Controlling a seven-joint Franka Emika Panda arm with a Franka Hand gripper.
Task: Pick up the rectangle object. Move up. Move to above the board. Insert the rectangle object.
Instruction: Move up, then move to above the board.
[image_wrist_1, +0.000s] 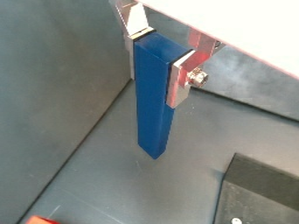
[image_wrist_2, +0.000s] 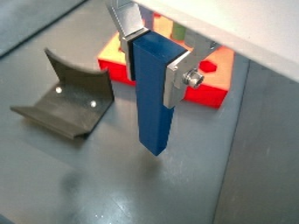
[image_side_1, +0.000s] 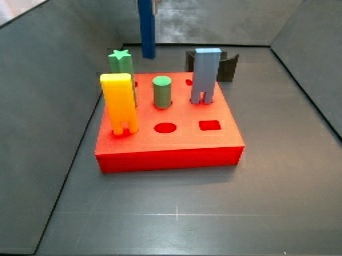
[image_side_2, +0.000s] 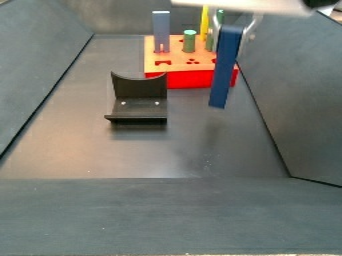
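Observation:
My gripper (image_wrist_1: 160, 57) is shut on the top of the rectangle object (image_wrist_1: 152, 105), a tall dark blue bar that hangs upright between the silver fingers (image_wrist_1: 181, 80). The grip also shows in a wrist view (image_wrist_2: 156, 59) with the bar (image_wrist_2: 152, 109). In a side view the gripper (image_side_2: 235, 22) holds the bar (image_side_2: 225, 70) in the air beside the red board (image_side_2: 171, 68), not over it. In a side view the bar (image_side_1: 146, 28) is behind the board (image_side_1: 167, 145); the gripper is out of frame there. A round hole (image_side_1: 166, 127) and a square hole (image_side_1: 210, 125) are open.
On the board stand a yellow-orange block (image_side_1: 119, 103), a green star peg (image_side_1: 122, 61), a green cylinder (image_side_1: 162, 92) and a grey-blue arch block (image_side_1: 203, 75). The dark fixture (image_side_2: 136, 98) stands on the grey floor beside the board. Sloped grey walls enclose the floor.

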